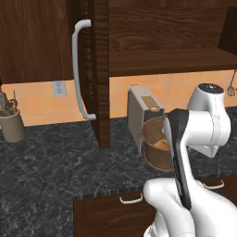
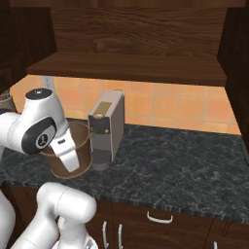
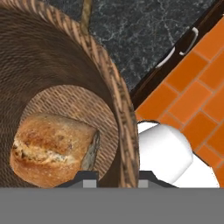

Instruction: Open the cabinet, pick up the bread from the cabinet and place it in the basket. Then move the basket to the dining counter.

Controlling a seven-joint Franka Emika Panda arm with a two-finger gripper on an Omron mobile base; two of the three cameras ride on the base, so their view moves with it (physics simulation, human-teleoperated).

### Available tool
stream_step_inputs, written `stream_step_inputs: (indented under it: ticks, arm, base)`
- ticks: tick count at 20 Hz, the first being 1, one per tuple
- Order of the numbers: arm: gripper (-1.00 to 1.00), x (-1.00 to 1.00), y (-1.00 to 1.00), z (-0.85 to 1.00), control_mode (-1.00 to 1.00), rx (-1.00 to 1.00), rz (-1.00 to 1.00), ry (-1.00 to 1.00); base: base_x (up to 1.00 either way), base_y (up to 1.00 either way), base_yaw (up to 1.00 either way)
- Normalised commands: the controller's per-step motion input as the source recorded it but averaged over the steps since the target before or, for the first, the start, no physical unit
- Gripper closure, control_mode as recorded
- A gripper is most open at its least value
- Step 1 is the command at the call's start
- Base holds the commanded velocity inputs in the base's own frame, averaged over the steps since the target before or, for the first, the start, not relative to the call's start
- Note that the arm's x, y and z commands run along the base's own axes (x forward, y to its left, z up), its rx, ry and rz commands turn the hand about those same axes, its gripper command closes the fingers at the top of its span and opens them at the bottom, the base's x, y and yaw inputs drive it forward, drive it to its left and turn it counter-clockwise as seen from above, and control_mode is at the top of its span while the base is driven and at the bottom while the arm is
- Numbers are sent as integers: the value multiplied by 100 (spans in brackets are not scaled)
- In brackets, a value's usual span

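The brown woven basket [image 1: 156, 157] [image 2: 82, 146] [image 3: 65, 57] is at the black counter's front, just before the coffee machine. The bread [image 3: 50, 148], a golden-brown crusty loaf piece, lies on the basket's floor; a sliver of the bread [image 1: 160, 145] shows past the arm. My gripper [image 3: 117, 183] comes down from above with its fingers on either side of the basket's rim, shut on it. I cannot tell whether the basket rests on the counter or hangs just above it. The dark wood cabinet [image 1: 166, 41] [image 2: 126, 34] stands open, its door [image 1: 98, 69] swung out edge-on. The dining counter is out of view.
A beige coffee machine [image 1: 139, 111] [image 2: 109, 124] stands right behind the basket. A grey utensil cup [image 1: 11, 125] sits far left on the black speckled counter [image 1: 55, 162] [image 2: 180, 160]. Drawers with small handles [image 1: 131, 200] [image 2: 159, 218] run below. The door's long silver handle [image 1: 77, 69] juts out.
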Motion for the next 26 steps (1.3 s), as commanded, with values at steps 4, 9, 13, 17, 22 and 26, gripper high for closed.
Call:
stream_step_inputs:
  ticks: [4, 9, 13, 17, 22, 26]
  arm:
    - [100, 8, -1, -1, -100, 1, 4, 2]
    - [100, 6, -11, 0, -100, 3, 0, 1]
    - [100, 0, 0, 0, -100, 0, 0, 0]
    - [100, 0, 0, 0, 100, 0, 0, 0]
    - [100, 0, 0, 0, 100, 0, 0, 0]
    - [100, 0, 0, 0, 100, 0, 0, 0]
  base:
    - [0, 0, 0]
    - [0, 0, 0]
    - [0, 0, 0]
    - [-11, -5, 0]
    - [-80, -40, -4]
    - [-91, -54, -11]
